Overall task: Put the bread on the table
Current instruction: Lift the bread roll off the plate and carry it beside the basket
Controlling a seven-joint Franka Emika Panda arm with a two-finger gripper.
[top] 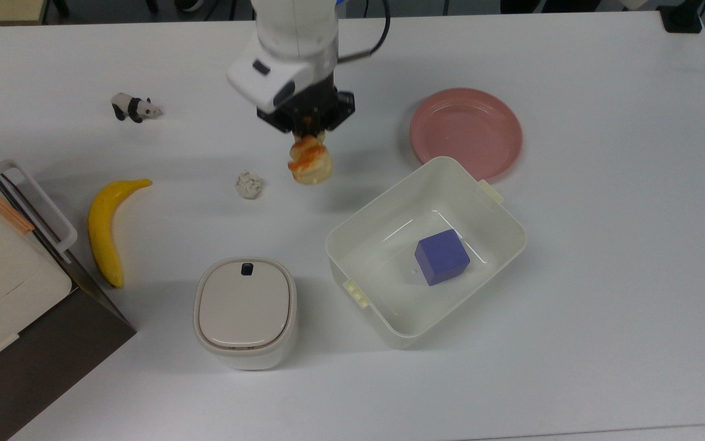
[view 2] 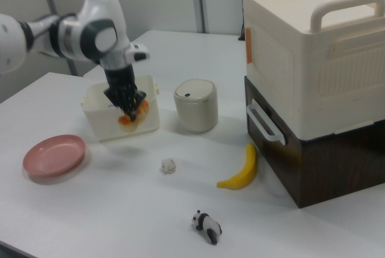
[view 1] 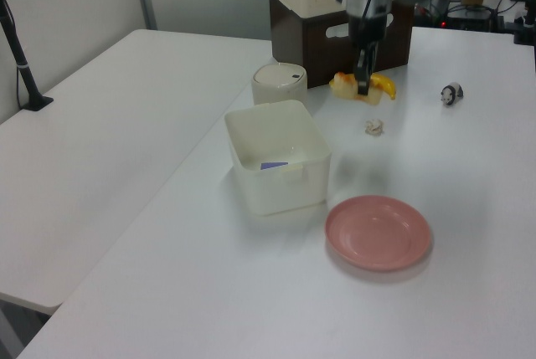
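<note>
The bread (top: 310, 162) (view 1: 346, 88) (view 2: 132, 118), a small bun with an orange-brown top, hangs in the air over the white table (top: 603, 245) (view 1: 469, 166) (view 2: 120, 210). My gripper (top: 308, 130) (view 1: 363, 84) (view 2: 129, 109) is shut on it from above. In the top view the bun sits just right of the paper ball (top: 248, 185) and left of the pink plate (top: 466, 132). In the right view it hangs in front of the cream tub (view 2: 120, 110), well above the tabletop.
The cream tub (top: 426, 251) holds a blue cube (top: 441, 256). A lidded white bin (top: 245, 311), a banana (top: 107, 229) and a toy panda (top: 133, 108) lie on the top view's left. A stacked white box on a brown base (view 2: 319, 83) stands at the right view's right.
</note>
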